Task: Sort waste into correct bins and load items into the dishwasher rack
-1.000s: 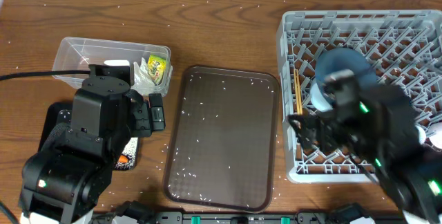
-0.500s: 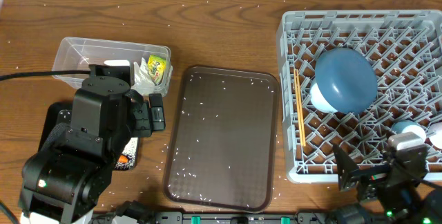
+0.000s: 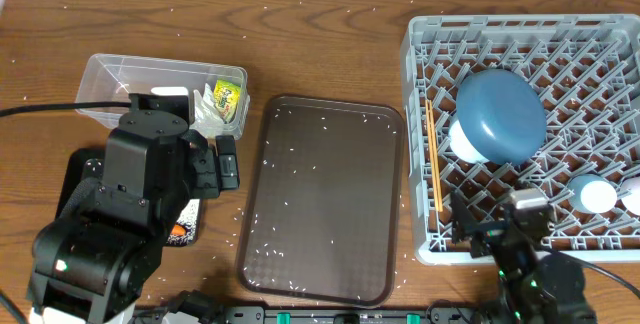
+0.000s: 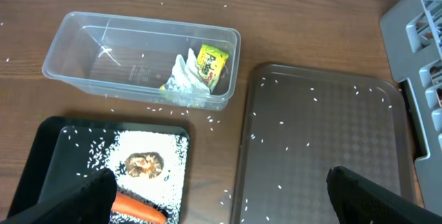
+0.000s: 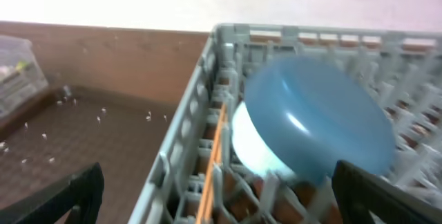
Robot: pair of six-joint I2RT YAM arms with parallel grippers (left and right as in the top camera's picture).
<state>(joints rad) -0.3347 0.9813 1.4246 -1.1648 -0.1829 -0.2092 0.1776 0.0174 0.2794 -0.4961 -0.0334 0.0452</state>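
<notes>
As my left gripper point(image 4: 221, 182) and right gripper point(image 5: 219, 175) both gape empty, rice grains point(image 3: 322, 119) on the brown tray point(image 3: 330, 204) lie 3 o'clock from the nearer left one.

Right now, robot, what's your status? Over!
Left gripper open, empty. Right gripper open, empty. Blue bowl, white bowl, chopsticks in dishwasher rack. Rice grains strewn on brown tray.

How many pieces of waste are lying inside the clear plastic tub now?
2. The crumpled white tissue lies at the end of the clear tub nearest the brown tray, and the yellow-green snack wrapper rests against it. Nothing else seems hidden there.
</notes>
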